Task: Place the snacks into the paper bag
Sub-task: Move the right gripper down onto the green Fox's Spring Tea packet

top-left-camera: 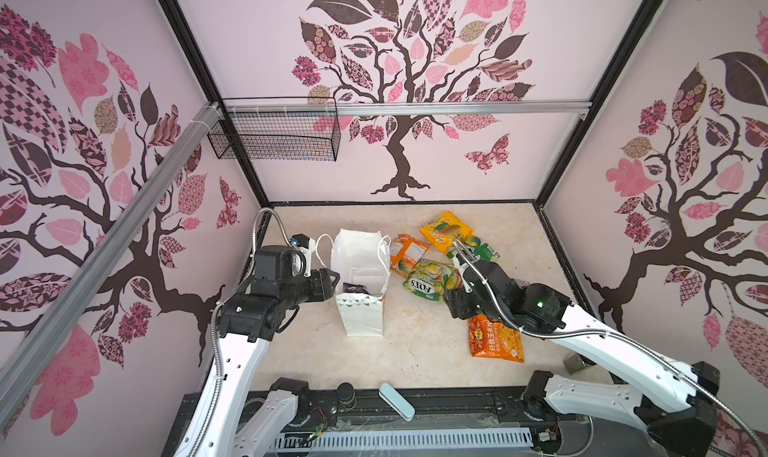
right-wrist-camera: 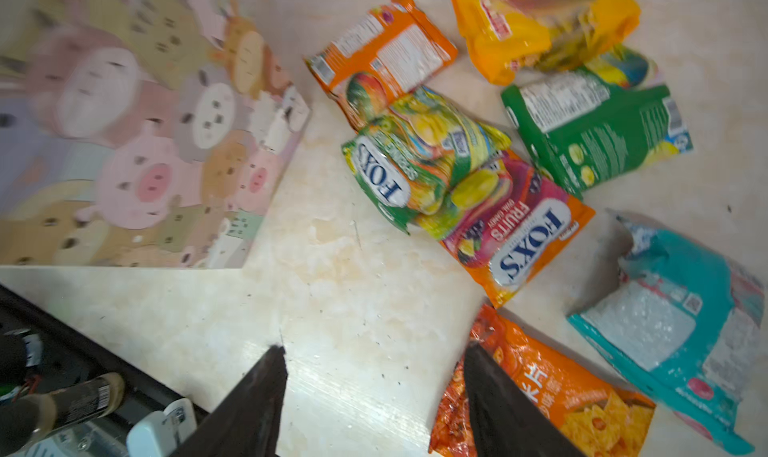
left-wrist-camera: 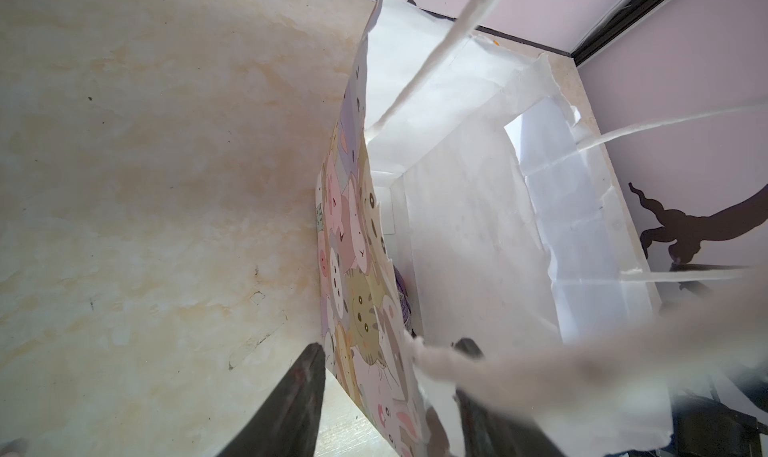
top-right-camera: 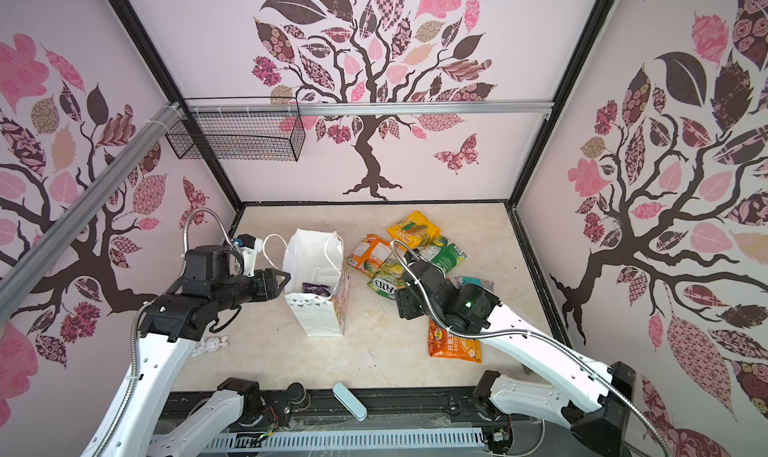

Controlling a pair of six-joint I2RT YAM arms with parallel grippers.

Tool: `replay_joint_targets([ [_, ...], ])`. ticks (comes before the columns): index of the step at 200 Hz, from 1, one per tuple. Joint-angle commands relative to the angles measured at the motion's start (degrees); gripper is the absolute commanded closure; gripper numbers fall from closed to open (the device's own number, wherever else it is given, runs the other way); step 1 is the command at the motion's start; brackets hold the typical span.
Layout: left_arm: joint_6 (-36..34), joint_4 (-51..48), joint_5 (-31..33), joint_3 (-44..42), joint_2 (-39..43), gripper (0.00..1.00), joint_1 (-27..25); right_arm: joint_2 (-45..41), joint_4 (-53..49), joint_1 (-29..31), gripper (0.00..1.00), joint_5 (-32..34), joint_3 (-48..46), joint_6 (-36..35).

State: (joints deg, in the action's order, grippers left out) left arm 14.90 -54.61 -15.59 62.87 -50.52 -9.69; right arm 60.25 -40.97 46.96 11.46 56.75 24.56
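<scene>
**Top views: paper bag [top-left-camera: 359, 317] open left of centre, packets loose beside it**

A beige marbled table [top-left-camera: 415, 363] fills the floor of a booth. The booth walls are papered pale pink with a dark tree print [top-left-camera: 399, 80]. On the back wall a black wire basket [top-left-camera: 276, 137] hangs from an aluminium rail [top-left-camera: 457, 109]. The bag stands with its mouth wide, and a purple packet [top-left-camera: 355, 288] lies inside. To its right lie a yellow packet [top-left-camera: 445, 230], an orange packet [top-left-camera: 407, 253], a green FOX'S packet [top-left-camera: 432, 282] and, nearest the front, an orange chip packet [top-left-camera: 494, 338]. The right wrist view adds a teal packet [right-wrist-camera: 673, 309].

The left arm reaches in level from the left. The left gripper [left-wrist-camera: 390, 347] is at the bag's rim, fingers apart. The bag's cartoon-printed side wall passes between them unpinched. The right arm bends over the pile. The right gripper [right-wrist-camera: 376, 349] points down at bare table, fingers spread and empty, with one at the chip packet's edge.
</scene>
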Motion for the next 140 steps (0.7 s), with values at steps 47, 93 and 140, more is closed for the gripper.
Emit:
replay_joint_targets([
  [47, -0.84, 1.70, -1.71, -1.28, -0.13, 0.56, -0.08, 3.29, 20.66, -7.10, 0.31, -13.25, -12.36, 1.84],
  [93, -1.26, 1.61, -1.72, -0.29, -0.79, 0.59, -0.06, 9.30, 31.12, -12.27, 0.33, -19.29, -16.13, 3.04],
  [140, -0.79, 2.07, -2.24, -0.80, -0.72, 0.60, -0.11, 15.73, 37.98, -14.72, 0.31, -22.08, -17.35, 1.77],
])
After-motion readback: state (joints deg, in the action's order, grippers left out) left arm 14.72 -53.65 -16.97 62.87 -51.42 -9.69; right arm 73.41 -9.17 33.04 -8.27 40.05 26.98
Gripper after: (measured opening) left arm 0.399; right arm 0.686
